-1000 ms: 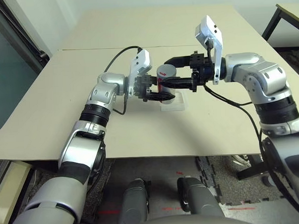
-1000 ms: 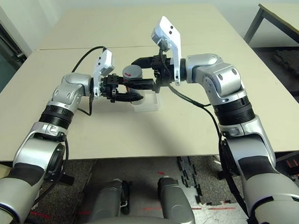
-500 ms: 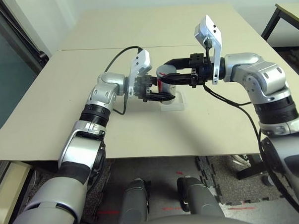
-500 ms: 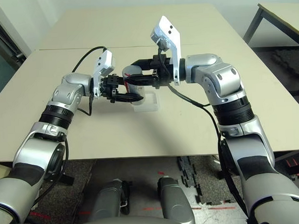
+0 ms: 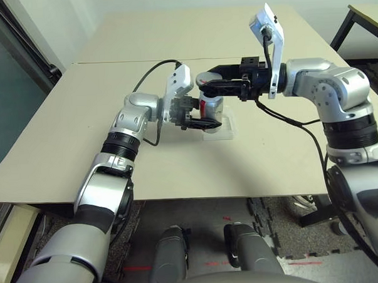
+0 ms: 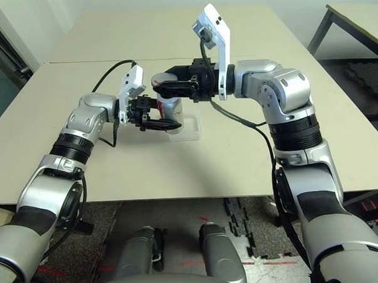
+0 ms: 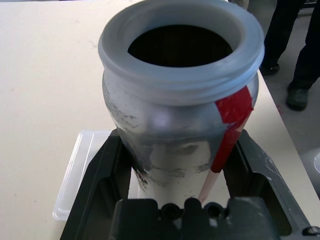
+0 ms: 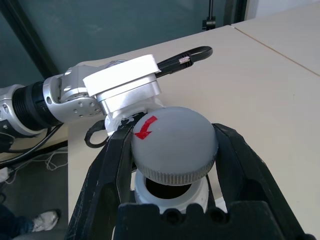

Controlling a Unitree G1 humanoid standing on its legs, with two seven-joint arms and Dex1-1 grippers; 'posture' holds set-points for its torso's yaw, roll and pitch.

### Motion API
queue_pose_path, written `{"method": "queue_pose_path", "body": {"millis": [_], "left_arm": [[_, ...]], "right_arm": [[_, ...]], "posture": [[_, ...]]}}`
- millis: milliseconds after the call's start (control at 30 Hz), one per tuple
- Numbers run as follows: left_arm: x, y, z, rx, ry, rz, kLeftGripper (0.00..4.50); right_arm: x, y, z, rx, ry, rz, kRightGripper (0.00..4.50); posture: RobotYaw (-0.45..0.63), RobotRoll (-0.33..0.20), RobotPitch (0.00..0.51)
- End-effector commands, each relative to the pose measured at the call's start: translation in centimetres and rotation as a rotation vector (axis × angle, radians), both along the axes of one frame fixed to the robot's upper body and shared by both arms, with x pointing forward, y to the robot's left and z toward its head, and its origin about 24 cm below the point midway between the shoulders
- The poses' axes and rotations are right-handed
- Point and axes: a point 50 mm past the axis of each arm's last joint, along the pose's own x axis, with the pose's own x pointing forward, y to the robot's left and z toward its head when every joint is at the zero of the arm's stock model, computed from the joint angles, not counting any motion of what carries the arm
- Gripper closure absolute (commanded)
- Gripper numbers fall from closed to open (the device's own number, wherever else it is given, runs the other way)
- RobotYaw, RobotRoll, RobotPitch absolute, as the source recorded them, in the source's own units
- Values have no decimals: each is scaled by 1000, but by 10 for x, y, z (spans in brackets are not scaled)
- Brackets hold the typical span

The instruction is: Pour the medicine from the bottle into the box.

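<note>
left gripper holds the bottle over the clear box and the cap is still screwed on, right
Not quite. The cap is off: the right wrist view shows the right gripper holding it above the bottle's open mouth. The left gripper does hold the bottle over the clear box.

Wide bare table [image 5: 70, 140] all around, open for passage on the near, far and outer sides. Middle crowded: left gripper [image 5: 204, 122] clamped on the bottle [image 5: 211, 107] over the box [image 5: 220, 132]; right gripper [image 5: 206, 85] directly above the open mouth, gripping the cap [image 8: 172, 144], blocking approach from overhead.
</note>
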Motion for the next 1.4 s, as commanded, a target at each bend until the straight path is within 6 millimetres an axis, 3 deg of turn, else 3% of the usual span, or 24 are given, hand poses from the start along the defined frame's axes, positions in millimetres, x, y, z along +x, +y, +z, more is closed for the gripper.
{"method": "queue_pose_path", "body": {"millis": [33, 200, 367, 733, 1100, 1400], "left_arm": [[-1, 0, -3, 19, -2, -6, 1695], [0, 2, 0, 8, -13, 12, 1695], [1, 5, 3, 0, -26, 33, 1695], [9, 14, 12, -57, -64, 145, 1695], [20, 30, 17, -105, -85, 314, 1695], [34, 60, 11, -148, -109, 568, 1695]], "right_arm": [[11, -10, 4, -8, -60, -124, 1926], [40, -32, 0, 14, -115, -425, 1926], [50, -43, -11, 41, -118, -569, 1926], [56, -68, -87, 63, -35, -934, 1926], [51, -93, -137, 16, 28, -1084, 1926], [52, -97, -150, 5, 45, -1104, 1926]], "posture": [[-38, 0, 92], [-29, 0, 92], [-11, 0, 88], [8, 0, 80], [10, 0, 74], [17, 0, 79]]}}
